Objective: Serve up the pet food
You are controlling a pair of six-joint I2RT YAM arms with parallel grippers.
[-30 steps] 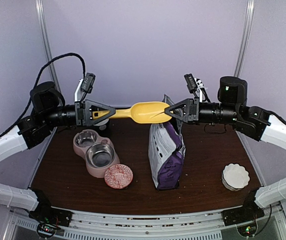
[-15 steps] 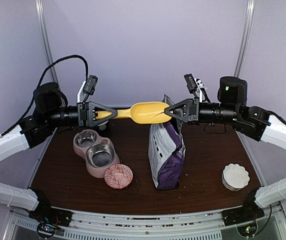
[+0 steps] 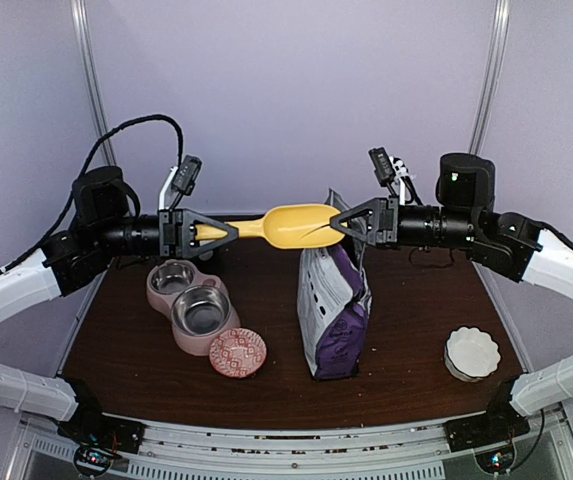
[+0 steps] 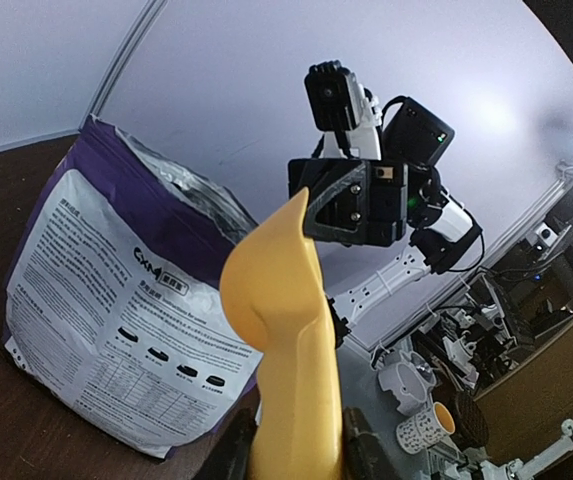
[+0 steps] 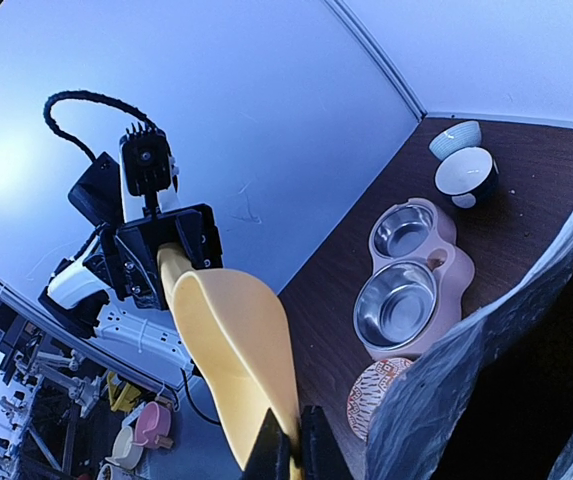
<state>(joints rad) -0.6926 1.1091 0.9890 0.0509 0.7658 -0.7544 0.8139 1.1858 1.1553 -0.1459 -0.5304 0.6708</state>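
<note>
On the left side, the left fingers (image 3: 224,233) are closed on the thin handle of the yellow scoop (image 3: 296,224). The left wrist view shows one finger pressing on each side of the handle. Below this arm, the pink double feeder (image 3: 191,305) lies on the brown bench (image 3: 406,330), and both its steel bowls look empty. A small dish with red pattern (image 3: 237,352) sits just beside the near end of the feeder.

The scoop hangs in the air, about level, between the two arms. Its bowl end is above the open top of the purple bag (image 3: 334,310). The bag stands upright in the middle of the bench. The pet food must be looked for there, but no kibble can be seen; the inside of the bag is dark.

The right fingers (image 3: 338,226) are clenched on the front rim of the scoop, directly above the bag. At the far right, a white scalloped bowl (image 3: 471,352) rests on the bench, well apart from the bag.
</note>
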